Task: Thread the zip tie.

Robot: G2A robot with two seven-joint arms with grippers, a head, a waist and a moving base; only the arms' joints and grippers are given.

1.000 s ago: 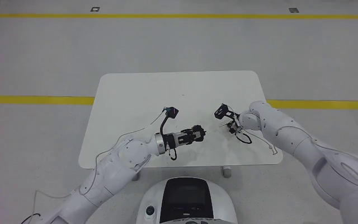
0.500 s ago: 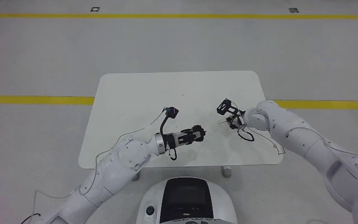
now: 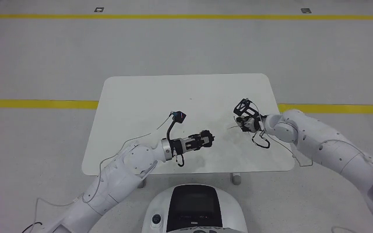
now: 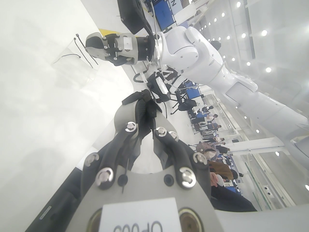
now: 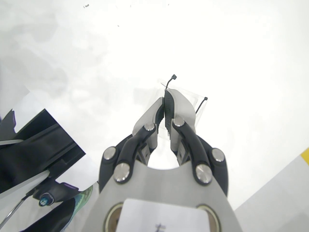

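The grasp was judged in hand; the zip tie [image 5: 173, 76] was pinched in the closed right claw [image 5: 164, 97], head protruding past the tips, low over the bench [image 3: 151, 105]; the left claw [image 4: 144, 100] was closed too, seemingly empty, well apart; next, the tail would need to be taken there.

I count two black zip ties for certain: one zip tie [image 5: 169, 82] poking out of the right gripper [image 5: 165, 100], and a second zip tie [image 5: 201, 104] on the clear plastic sheet [image 5: 193, 95]. There is one sheet and one white table [image 3: 175, 99]. There are two grippers, counting the left gripper [image 4: 144, 97]. Whether a third tie lies by the sheet, I cannot tell.
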